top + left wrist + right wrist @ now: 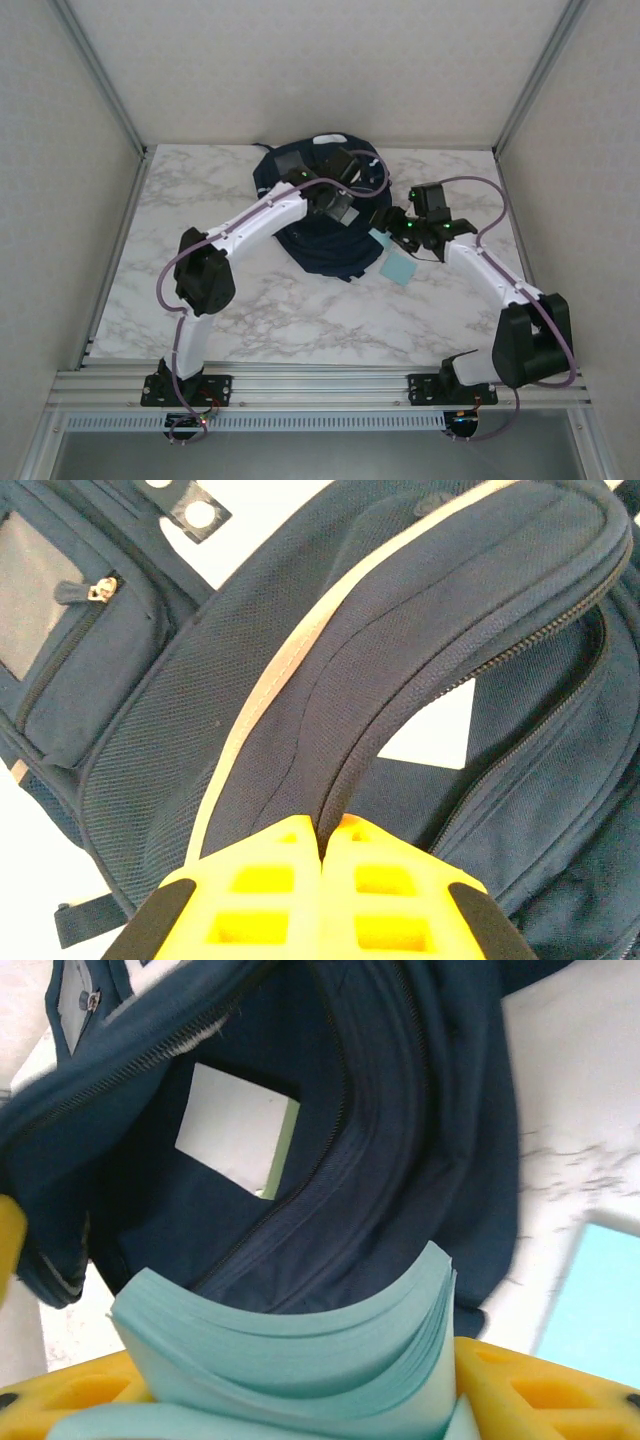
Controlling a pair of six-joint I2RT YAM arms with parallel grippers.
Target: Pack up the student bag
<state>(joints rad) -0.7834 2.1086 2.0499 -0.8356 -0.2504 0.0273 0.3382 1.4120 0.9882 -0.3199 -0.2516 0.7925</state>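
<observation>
Marble-pattern white table [300, 320], grey-walled cell, aluminium framing. Left to right:

- Left gripper [322, 830]: yellow jaws fully closed, pinching the flap rim of the main compartment next to the beige piping. Looks like it's holding the mouth open.
- Student bag [320, 255]: large dark navy fabric backpack. It lies at the far centre of the table with the main zip undone and the opening facing the right arm. A white rectangle [235, 1125] shows inside the compartment; can't tell if it's a sheet or a book.
- Right gripper [300, 1400]: jaws part-closed on a thick teal paper stack [300, 1350], which bows upward between the fingers. It's near the opening, not inside yet.
- Pale blue sheet [398, 268]: flat on the table just beside the bag's near-right edge, below the right gripper.

Risks as I read them:
1. The left pinch is fingertip-only on a thin fabric fold. If it slips, the flap drops and shuts the mouth on the stack.
2. The stack is already bowed. Its leading edge could catch the zipper teeth or inner lip, so the pages crumple or fan out.
3. The bag is restrained only by that one pinch, so a push from the stack could shove it across the table.
4. The two wrists are close over the bag, so the insertion path could clip the left one.
5. The loose sheet could get dragged along.
</observation>
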